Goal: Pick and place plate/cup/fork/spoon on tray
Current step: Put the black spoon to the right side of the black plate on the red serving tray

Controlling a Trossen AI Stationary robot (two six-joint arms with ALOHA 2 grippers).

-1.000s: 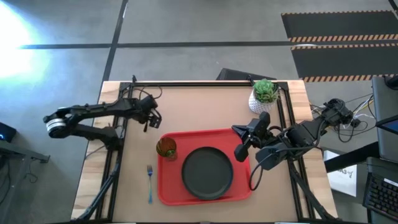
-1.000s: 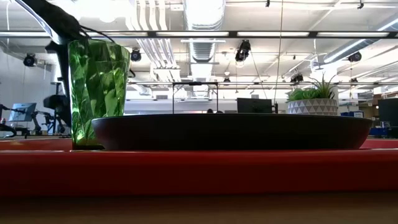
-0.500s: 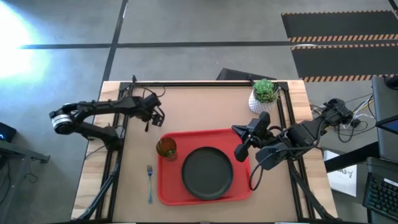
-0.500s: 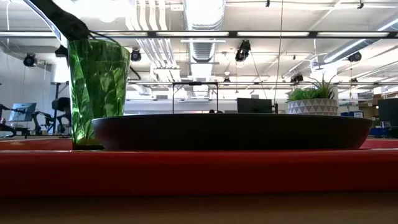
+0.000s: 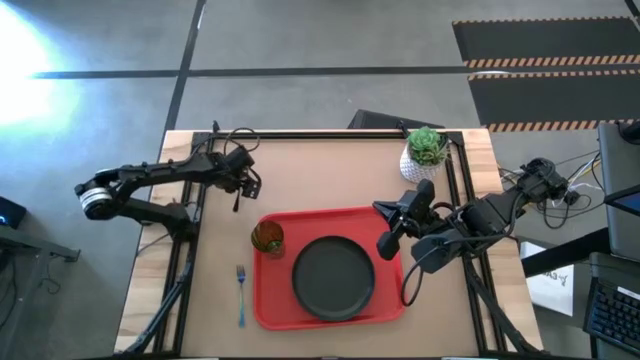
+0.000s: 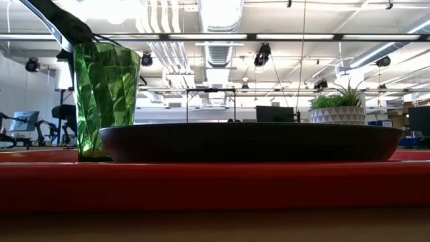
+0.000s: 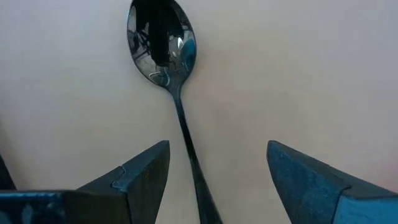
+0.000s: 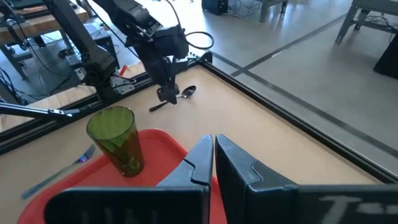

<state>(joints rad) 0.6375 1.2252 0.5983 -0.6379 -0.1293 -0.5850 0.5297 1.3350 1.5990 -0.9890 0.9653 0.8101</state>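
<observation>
Over the table's far-left, my left gripper (image 7: 217, 180) has drifted back slightly, open astride the spoon (image 7: 163, 43) handle, not gripping; right gripper (image 8: 213, 155) shut by the tray (image 5: 275, 312); spoon pick next.

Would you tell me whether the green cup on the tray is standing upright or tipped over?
Upright. The cup stands on its base on the red tray, rim uppermost, beside the plate.
</observation>
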